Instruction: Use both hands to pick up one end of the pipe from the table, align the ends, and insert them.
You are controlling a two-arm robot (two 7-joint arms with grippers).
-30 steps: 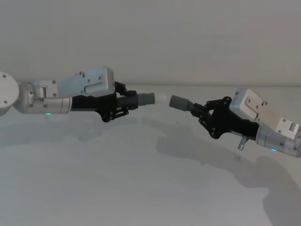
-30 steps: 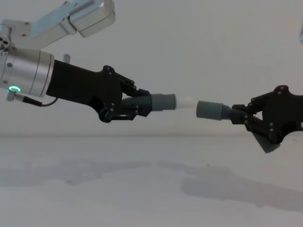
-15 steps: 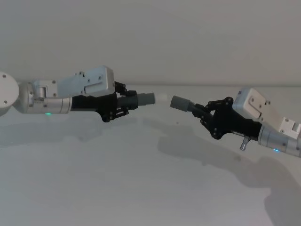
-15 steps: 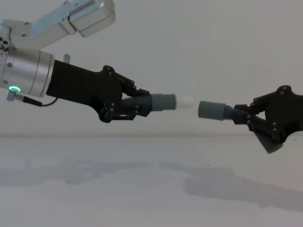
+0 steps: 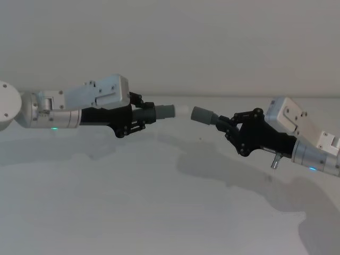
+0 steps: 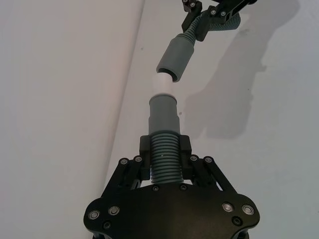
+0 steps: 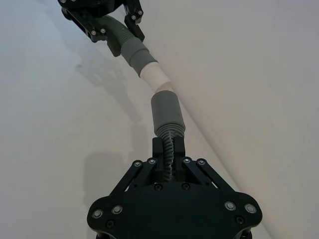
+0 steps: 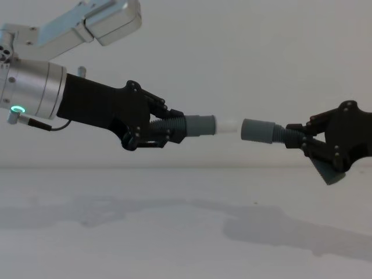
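While both pieces hang above the table (image 5: 159,212), the left gripper (image 8: 165,129) clamps the ribbed hose of the white-tipped pipe piece (image 8: 200,125), held level. Just beyond a small gap, the right gripper (image 8: 299,139) pinches the grey socket piece (image 8: 258,130) likewise; the hoses look light and bendy, so gripping close behind the stiff collars seems wise.

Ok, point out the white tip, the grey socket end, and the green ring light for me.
white tip (image 8: 228,124), chest view, on the narrow white end of the left-held pipe piece.
grey socket (image 8: 256,129), chest view, on the collar's side wall.
green ring light (image 8: 19,109), chest view, on the glowing ring on the left arm.
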